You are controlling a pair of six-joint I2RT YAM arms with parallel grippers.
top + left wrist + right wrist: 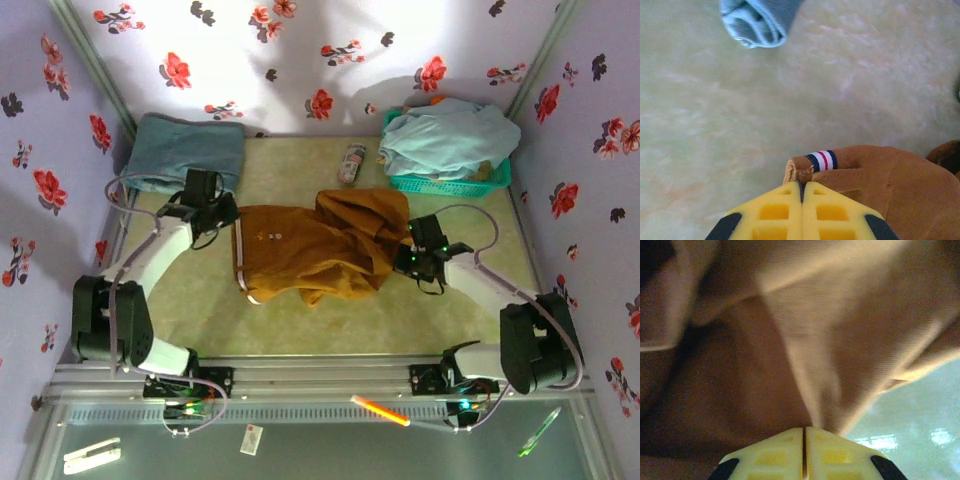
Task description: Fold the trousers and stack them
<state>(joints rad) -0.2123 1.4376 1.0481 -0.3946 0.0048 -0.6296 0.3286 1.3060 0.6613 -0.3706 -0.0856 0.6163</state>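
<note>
**Both claws pinched on the trousers, ready to carry a fold**

I have the mustard-brown trousers [310, 250] in the middle of the tabletop [300, 160], between my two arms. The waistband end is toward the left and a rumpled heap of leg cloth toward the right.

The left claw [802, 187] is closed tight. Its yellow tips meet on the very corner of the waistband, right beside the striped trim [821, 160]. The right claw [804, 432] is closed too, and a peak of brown cloth runs up into its tips. From overhead it sits at the right edge of the heap.

The left bite looks shallow to me, just the corner, so I would not yank. My plan is to raise both claws together and level, only high enough to free the layer from the cloth under it. I would hold gentle tension between them so the edge comes up straight and not sagging.

Then I would sweep over in one slow arc and lay the edge down onto its matching edge before opening. I would also steer clear of the folded teal garment [190, 150] at the back left and the basket [455, 185] at the back right.
</note>
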